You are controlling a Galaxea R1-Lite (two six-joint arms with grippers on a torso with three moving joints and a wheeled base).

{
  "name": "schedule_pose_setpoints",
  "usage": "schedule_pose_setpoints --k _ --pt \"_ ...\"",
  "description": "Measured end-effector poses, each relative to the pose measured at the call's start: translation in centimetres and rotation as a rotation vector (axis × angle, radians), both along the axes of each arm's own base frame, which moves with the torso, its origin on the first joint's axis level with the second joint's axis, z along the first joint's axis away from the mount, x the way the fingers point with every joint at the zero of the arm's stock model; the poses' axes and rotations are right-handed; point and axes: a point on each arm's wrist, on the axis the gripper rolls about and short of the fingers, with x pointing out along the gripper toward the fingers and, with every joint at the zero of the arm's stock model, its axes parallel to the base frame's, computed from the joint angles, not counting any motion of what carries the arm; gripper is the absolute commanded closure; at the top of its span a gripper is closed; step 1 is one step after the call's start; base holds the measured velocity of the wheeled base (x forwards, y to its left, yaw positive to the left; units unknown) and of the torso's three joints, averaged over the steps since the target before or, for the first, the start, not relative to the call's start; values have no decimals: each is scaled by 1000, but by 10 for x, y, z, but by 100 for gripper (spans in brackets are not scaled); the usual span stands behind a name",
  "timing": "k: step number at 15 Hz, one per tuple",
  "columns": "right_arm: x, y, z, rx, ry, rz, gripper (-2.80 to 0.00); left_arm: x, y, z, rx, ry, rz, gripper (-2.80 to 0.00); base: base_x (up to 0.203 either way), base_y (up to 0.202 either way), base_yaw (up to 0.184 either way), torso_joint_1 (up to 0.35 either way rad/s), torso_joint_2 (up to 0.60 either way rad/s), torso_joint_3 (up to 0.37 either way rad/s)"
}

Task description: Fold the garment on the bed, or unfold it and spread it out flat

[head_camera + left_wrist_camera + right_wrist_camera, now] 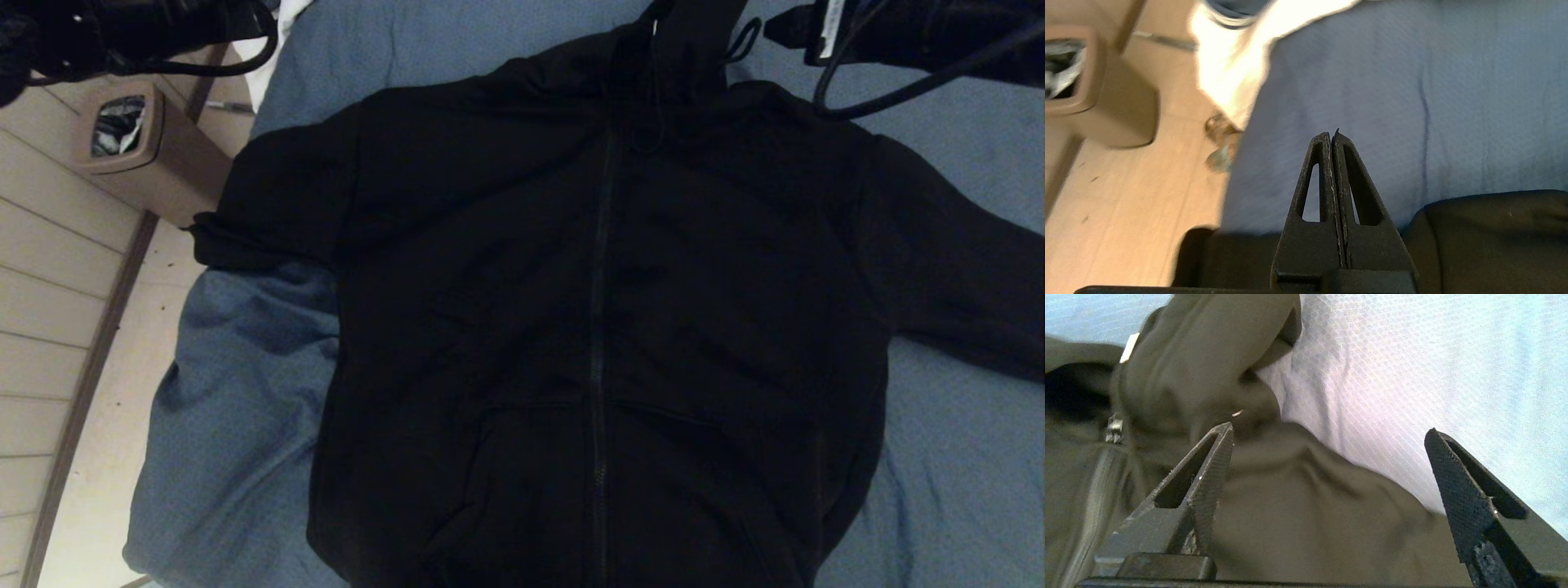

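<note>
The garment (pixel 604 310), a black zip-front hoodie, lies front up across the blue-grey bed (pixel 237 392), hood at the far side and sleeves out to both sides. In the left wrist view my left gripper (pixel 1331 134) is shut and empty, hanging over bare sheet (pixel 1372 81) just beyond the hoodie's edge (pixel 1494 237). My right gripper (pixel 1329 429) stands wide open above the hoodie's shoulder (pixel 1298 514) beside the hood, with nothing between its fingers. In the head view the arms' dark bodies show, left (pixel 98 33) and right (pixel 914 33), with a finger tip of my right gripper beside the hood.
A brown waste bin (pixel 139 155) stands on the wooden floor (pixel 65 327) left of the bed. A white cloth (pixel 277 41) hangs at the bed's far left corner. The bed's left edge runs close to the hoodie's left sleeve. Bare sheet lies to the right.
</note>
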Motion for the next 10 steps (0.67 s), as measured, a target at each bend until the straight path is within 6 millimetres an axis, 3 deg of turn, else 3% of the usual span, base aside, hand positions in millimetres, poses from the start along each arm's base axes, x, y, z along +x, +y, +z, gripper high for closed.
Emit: schedule_pose_setpoints --k 4,6,7,10 --pt "-54 -17 3 -4 53 10 -280 -54 20 14 -4 57 -13 0 0 0 0 0 0 0" --pt "-82 -24 -5 9 123 32 -280 -80 27 2 6 148 -39 0 0 0 0 0 0 0" --pt "-97 -28 -9 24 165 54 0 -93 30 -11 12 214 -57 0 0 0 0 0 0 0" --pt "-145 -41 -27 83 329 148 0 -143 42 -55 8 378 -123 0 0 0 0 0 0 0"
